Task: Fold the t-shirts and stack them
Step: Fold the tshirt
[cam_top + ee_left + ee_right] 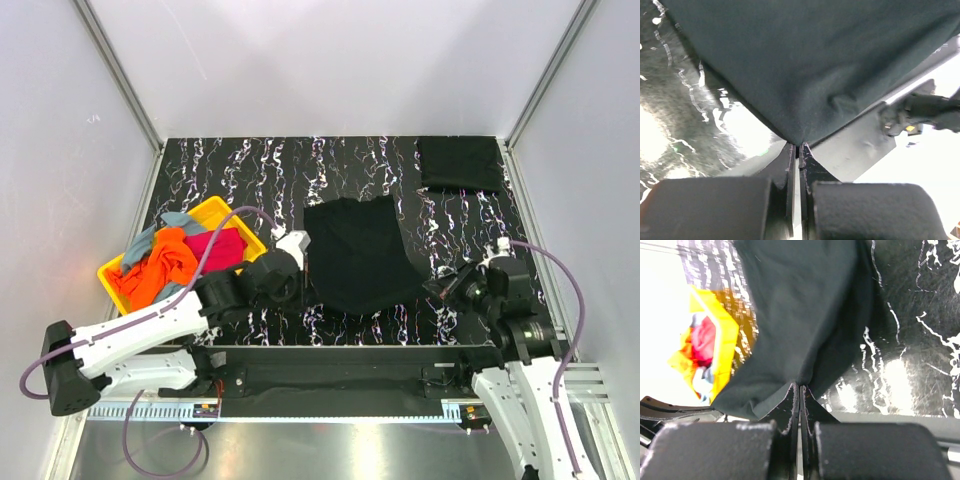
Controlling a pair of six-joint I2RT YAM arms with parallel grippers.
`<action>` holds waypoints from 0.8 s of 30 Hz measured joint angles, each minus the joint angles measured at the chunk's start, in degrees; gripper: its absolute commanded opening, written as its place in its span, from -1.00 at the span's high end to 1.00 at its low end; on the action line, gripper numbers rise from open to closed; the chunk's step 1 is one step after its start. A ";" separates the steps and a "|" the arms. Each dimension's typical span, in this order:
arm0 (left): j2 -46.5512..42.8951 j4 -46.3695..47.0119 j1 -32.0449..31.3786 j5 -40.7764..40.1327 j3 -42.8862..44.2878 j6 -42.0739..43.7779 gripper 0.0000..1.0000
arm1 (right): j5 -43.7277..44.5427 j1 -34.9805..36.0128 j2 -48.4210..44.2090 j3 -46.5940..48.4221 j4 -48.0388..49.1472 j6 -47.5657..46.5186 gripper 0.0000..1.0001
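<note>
A: Where's the black t-shirt (360, 255) sitting?
B: It's mid-frame in the top view, its upper part on the table (250, 170) and its lower edge lifted. Its long axis is running bottom to top of the frame, leaning slightly toward lower right. Can't tell which end is the collar.
A: Grippers?
B: The left gripper (799, 146) is clamping the shirt's lower-left corner, and the right gripper (799, 385) is clamping the lower-right corner. Both pairs of jaws are pressing tight on cloth.
A: Other shirts?
B: 1 folded black shirt (460, 163) is lying at upper right. The orange shirt (160, 268), magenta shirt (215, 245) and grey-blue shirt (178, 220) are sitting heaped in the yellow tray (212, 210) at left.
</note>
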 measured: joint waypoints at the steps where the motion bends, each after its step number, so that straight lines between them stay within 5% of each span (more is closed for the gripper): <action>1: -0.39 -0.59 -0.52 -0.39 0.94 -0.20 1.00 | 0.20 0.00 -0.70 1.40 -1.27 0.00 1.00; 8: 2.43 -5.49 1.33 -3.08 7.72 1.01 1.00 | 3.23 0.00 0.09 7.91 -2.38 -1.75 1.00; 24: 30.34 -6.08 26.71 6.14 33.75 15.21 1.00 | 6.49 0.11 38.71 23.45 16.13 -11.89 1.00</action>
